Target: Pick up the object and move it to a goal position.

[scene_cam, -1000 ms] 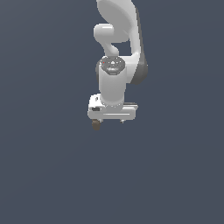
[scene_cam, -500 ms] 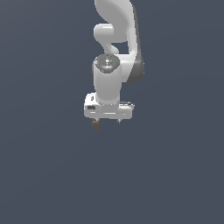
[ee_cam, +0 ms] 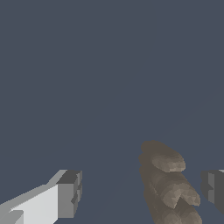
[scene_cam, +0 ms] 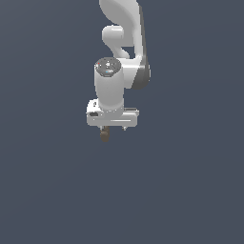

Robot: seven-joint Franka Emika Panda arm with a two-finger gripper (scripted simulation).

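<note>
The white gripper (ee_cam: 140, 199) hangs with jaws apart around the small dull-brown bumpy elongated lump (ee_cam: 168, 183), apparently positioned to close on it.

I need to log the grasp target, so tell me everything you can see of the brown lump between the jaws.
The brown lump is dull brown, elongated, with a rounded end and a bumpy, ridged top, matte like rough clay or bread. In the wrist view it lies between the open jaws, nearer one finger, touching neither. In the exterior view only its end pokes out under the white gripper, which is wider than it.
</note>
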